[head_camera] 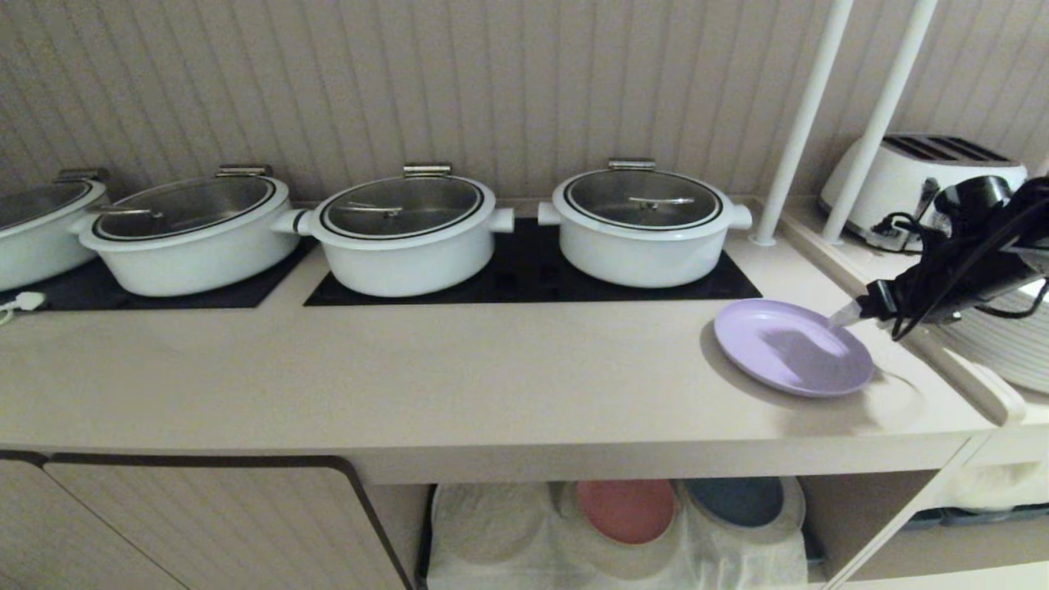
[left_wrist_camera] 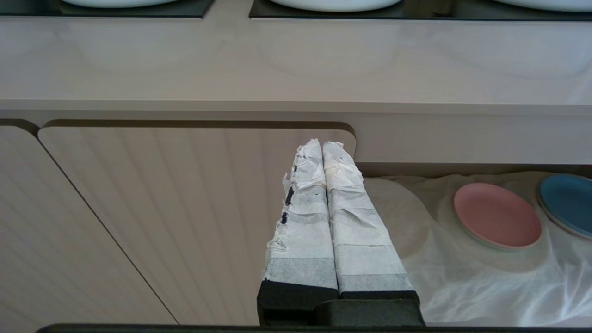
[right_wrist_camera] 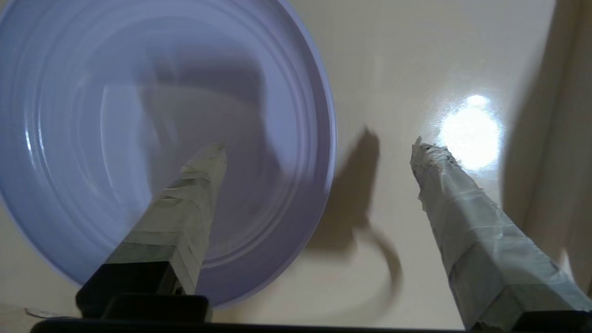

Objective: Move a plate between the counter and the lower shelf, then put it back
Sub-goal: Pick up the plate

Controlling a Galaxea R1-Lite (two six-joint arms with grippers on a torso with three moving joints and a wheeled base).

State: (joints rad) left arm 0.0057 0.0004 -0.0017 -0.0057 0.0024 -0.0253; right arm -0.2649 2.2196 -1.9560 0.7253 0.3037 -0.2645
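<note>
Plate is flat on the worktop, out at the right end, in front of the rightmost pot and just off the corner of the black cooktop. From my right wrist camera the plate fills about the left half of the view. The right end effector hangs just above its right rim, fingers spread wide with nothing between them. One taped finger sits over the plate's inside; the other is out over bare worktop beyond the rim. So the rim runs between the two fingers, and I see neither one pressing on it. In the head view the right end effector comes in from the right, its pale tip right at the plate's far right edge.

Under the worktop, the lower shelf is lined with white cloth, with a pink plate and a blue plate lying on it.

My left end effector is parked low in front of the cabinet door, taped fingers pressed together, gripping nothing. A toaster stands on the side ledge at far right, white plates stacked near it.
</note>
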